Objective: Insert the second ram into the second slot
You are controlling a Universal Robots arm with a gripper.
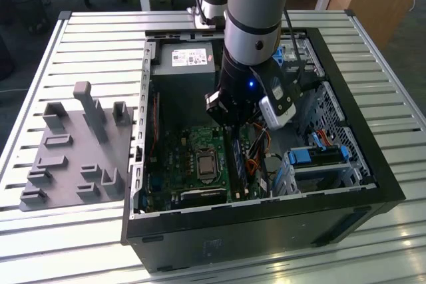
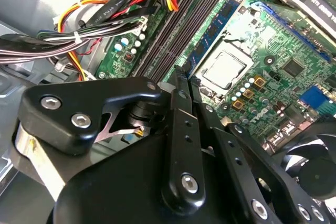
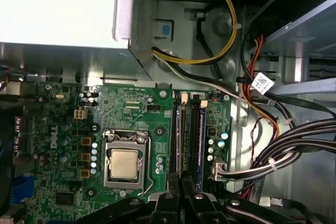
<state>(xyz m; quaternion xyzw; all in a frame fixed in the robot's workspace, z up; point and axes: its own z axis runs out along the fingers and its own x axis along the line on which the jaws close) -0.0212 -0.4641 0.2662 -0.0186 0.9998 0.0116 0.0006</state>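
Note:
The second ram point(image 2: 219, 23) is a thin blue stick standing on edge in the memory slot nearest the CPU socket point(image 3: 125, 162). In the first wrist view the second ram point(image 3: 176, 135) runs straight towards my fingertips. My gripper point(image 2: 181, 78) hangs over the stick's near end with its black fingers point(image 3: 167, 203) pressed together, shut, and nothing shows between them. I cannot tell whether the tips touch the stick's top edge. In the exterior view the arm reaches down into the open computer case, with the gripper point(image 1: 229, 126) low over the row of slots point(image 1: 238, 164).
Another blue stick point(image 3: 201, 148) stands two slots further from the socket. Bundled cables point(image 3: 294, 145) crowd the slots' far side, and the power supply point(image 1: 190, 60) sits at the case's back. A grey fixture point(image 1: 73, 144) lies on the slatted table at the exterior view's left.

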